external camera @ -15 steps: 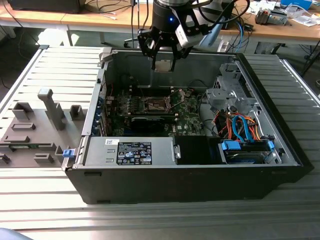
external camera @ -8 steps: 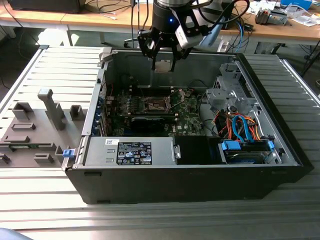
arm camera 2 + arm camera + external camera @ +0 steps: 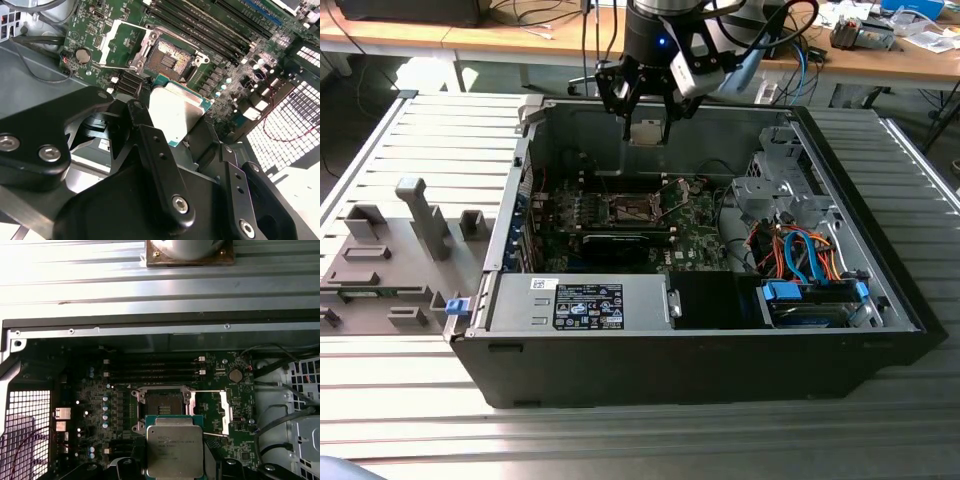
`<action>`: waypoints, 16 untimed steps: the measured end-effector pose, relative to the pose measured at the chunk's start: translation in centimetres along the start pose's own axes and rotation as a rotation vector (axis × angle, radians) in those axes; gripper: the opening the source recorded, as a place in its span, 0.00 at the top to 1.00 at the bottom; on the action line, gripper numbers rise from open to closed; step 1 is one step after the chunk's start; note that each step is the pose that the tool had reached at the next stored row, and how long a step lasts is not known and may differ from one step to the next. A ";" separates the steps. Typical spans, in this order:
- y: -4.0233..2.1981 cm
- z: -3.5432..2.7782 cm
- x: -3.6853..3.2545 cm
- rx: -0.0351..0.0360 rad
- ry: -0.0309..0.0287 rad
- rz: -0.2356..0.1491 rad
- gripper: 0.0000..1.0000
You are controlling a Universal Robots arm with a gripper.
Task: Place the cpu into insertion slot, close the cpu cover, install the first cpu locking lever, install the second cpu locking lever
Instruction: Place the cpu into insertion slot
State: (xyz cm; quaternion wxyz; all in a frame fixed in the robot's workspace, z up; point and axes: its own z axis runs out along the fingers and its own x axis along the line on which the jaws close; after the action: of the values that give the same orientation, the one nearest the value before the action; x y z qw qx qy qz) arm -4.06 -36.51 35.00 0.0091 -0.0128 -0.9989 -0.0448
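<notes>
Arm: pointing down, gripper point(image 3: 647, 122) well above the socket point(image 3: 633, 208).
Gripper: clenched on the chip's point(image 3: 174, 450) edges.
Chip: above the socket, flat, metal top up.
Cover point(image 3: 227, 415): swung open beside the socket.

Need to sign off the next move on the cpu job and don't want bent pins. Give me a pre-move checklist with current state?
1. cpu in gripper: ok, clamped at two edges.
2. insertion slot vacant: ok, contact field bare.
3. cpu cover off the slot: ok, lies open beside it.
4. cpu centred over slot: cannot tell; it hangs well above the slot.
5. cpu corner marks matched to slot: cannot tell.
</notes>
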 end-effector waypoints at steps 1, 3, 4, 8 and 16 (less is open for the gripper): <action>0.00 0.03 0.00 -0.0001 0.0000 0.000 0.46; -0.01 0.05 0.00 -0.0001 0.0000 0.000 0.46; -0.01 0.08 0.00 -0.0001 0.0000 0.000 0.46; -0.02 0.21 0.00 0.0000 0.0000 0.000 0.46; -0.04 0.41 -0.01 -0.0001 0.0000 0.000 0.46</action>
State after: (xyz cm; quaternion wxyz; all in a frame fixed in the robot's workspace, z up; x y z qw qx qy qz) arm -4.06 -36.51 34.58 0.0091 -0.0128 -0.9989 -0.0448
